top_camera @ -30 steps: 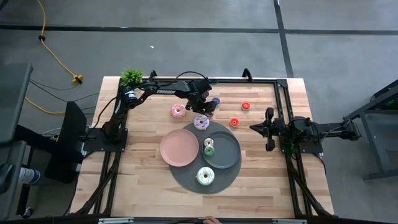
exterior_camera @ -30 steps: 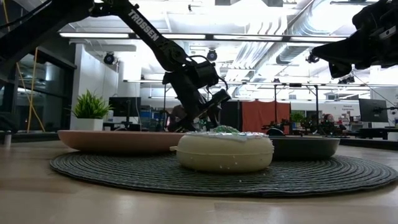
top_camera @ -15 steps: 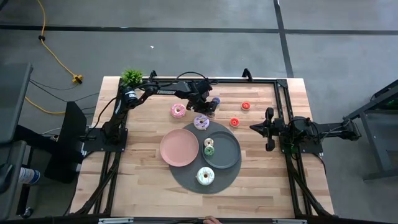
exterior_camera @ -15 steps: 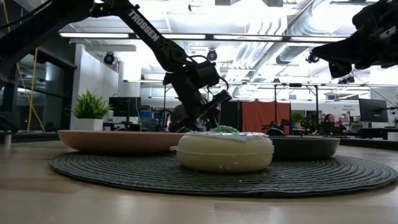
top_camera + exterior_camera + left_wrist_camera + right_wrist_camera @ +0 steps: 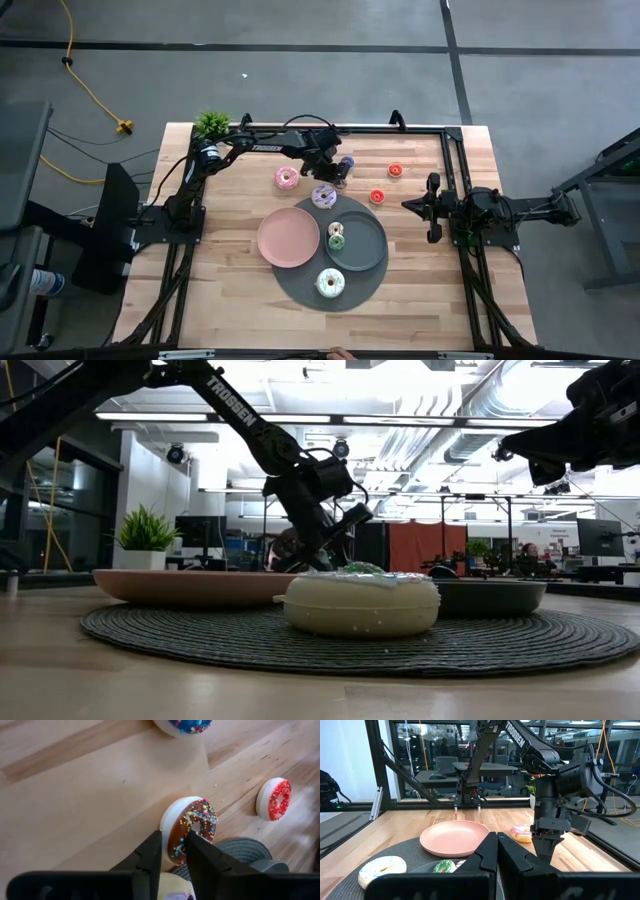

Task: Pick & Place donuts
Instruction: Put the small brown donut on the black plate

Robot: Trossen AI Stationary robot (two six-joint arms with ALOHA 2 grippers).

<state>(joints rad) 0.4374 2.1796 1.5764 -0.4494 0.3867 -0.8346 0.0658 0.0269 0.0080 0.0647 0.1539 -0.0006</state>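
1. Two dark fingers (image 5: 150,851) of the left gripper (image 5: 172,851) pinch the rim of a brown-iced donut (image 5: 192,827) that rests on the bare wood; one finger sits outside its white edge, the other on the sprinkled icing beside the hole.
2. We place this left gripper (image 5: 335,175) at the far middle of the table (image 5: 230,300), just beyond the round dark mat (image 5: 300,285).
3. Near the grip we note a blue-iced donut (image 5: 184,726) farther along the wood and a red donut (image 5: 274,799) off to one side, both apart from the held one.
4. From overhead we count two red donuts (image 5: 396,170) (image 5: 377,196) between the arms, a pink-iced donut (image 5: 286,178) beside the left arm, and a lilac-iced donut (image 5: 323,197) at the mat's far edge.
5. We see a pink plate (image 5: 288,238) and a grey plate (image 5: 365,245) side by side on the mat; a green donut (image 5: 336,241) lies in the grey plate, and a larger white donut with green icing (image 5: 330,283) lies on the mat near its front edge.
6. Right gripper (image 5: 432,207) waits at the table's right side, well apart from every donut, its fingers (image 5: 487,855) pressed together.
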